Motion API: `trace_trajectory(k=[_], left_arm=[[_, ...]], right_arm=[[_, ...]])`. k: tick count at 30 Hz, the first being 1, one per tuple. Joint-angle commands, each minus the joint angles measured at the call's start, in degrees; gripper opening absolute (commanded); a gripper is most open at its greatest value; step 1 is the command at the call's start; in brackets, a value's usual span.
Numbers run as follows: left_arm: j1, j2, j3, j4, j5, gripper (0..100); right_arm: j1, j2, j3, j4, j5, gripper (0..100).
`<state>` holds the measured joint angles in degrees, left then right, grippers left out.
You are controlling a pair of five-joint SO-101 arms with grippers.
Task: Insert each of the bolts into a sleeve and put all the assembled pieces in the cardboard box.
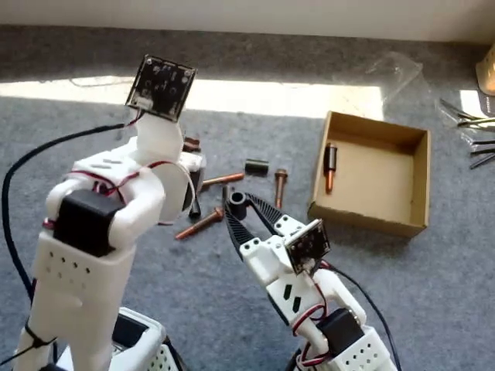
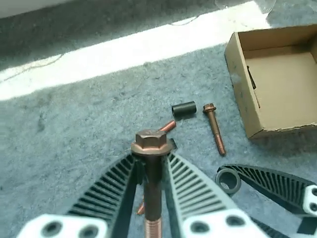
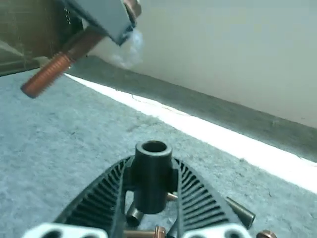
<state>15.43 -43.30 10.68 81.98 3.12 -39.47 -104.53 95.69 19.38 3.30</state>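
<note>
Over the grey carpet [image 1: 433,294], our right hand [image 3: 152,163] is closed around a sleeve [image 3: 149,186], its bore facing up. Our left hand [image 2: 151,159] grips a bolt [image 2: 152,198] near the sleeve, at about 11 o'clock from it. The bolt's long axis is tilted, so we judge it not yet lined up with the bore. At 3 o'clock waits the cardboard box [image 1: 418,182].

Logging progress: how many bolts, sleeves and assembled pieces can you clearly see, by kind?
Bare bolts: 4, three on the carpet, one in the left gripper
Bare sleeves: 4, three on the carpet, one in the right gripper
Assembled pieces: 1, in the cardboard box
Total: 9
</note>
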Motion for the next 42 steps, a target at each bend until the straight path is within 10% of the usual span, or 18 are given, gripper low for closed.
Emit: trace_trajectory(k=[1, 23, 42], left_arm=[[0.7, -10.8, 7.5, -7.7, -7.5, 0], [1.4, -26.9, 39.8, -60.5, -8.0, 0], [7.1, -42.2, 46.5, -62.8, 3.3, 0]], right_arm=[[-1.2, -0.5, 1.4, -4.5, 0.8, 0.4], [0.0, -0.3, 7.6, -5.8, 0.7, 0.4], [0.0, -0.6, 7.6, -3.8, 0.4, 0.4]])
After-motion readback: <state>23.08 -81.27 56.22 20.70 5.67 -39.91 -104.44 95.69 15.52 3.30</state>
